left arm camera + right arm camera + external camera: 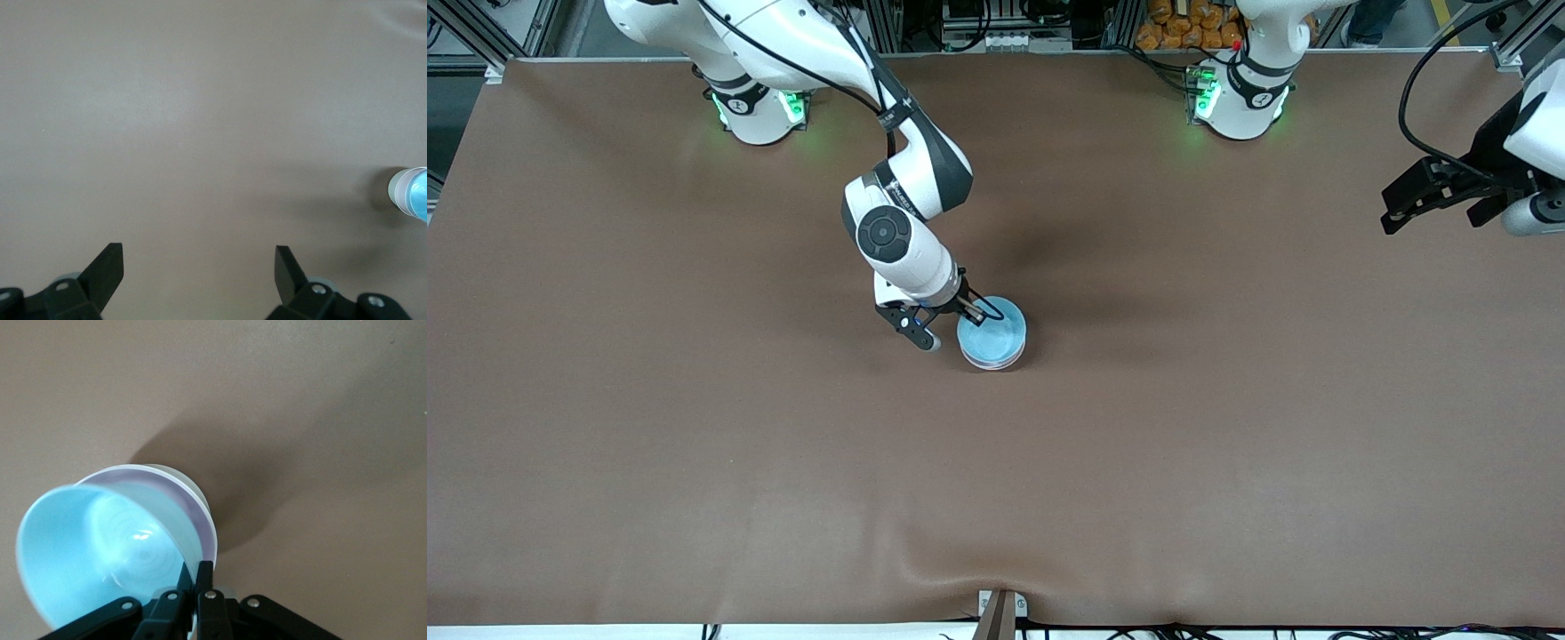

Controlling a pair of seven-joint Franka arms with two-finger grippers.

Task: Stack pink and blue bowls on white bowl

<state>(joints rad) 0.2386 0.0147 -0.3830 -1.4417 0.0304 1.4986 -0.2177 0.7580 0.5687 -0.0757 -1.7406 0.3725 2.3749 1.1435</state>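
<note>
Right wrist view: blue bowl (100, 553) nested in stack, rim pinched.
Item one, right gripper (960, 313): jaws together on the blue bowl's rim, one finger inside, one outside; bowl already seated in pink bowl (197, 520), white bowl (180, 477) beneath. Advised handling: part the jaws gently, then lift straight up so the rim is not dragged and the stack stays centred. Front view shows the stack mid-counter (1227, 444). Item two, left gripper (1423, 200): waits well apart from the stack, toward the left arm's end, jaws wide apart, as left wrist view confirms.
</note>
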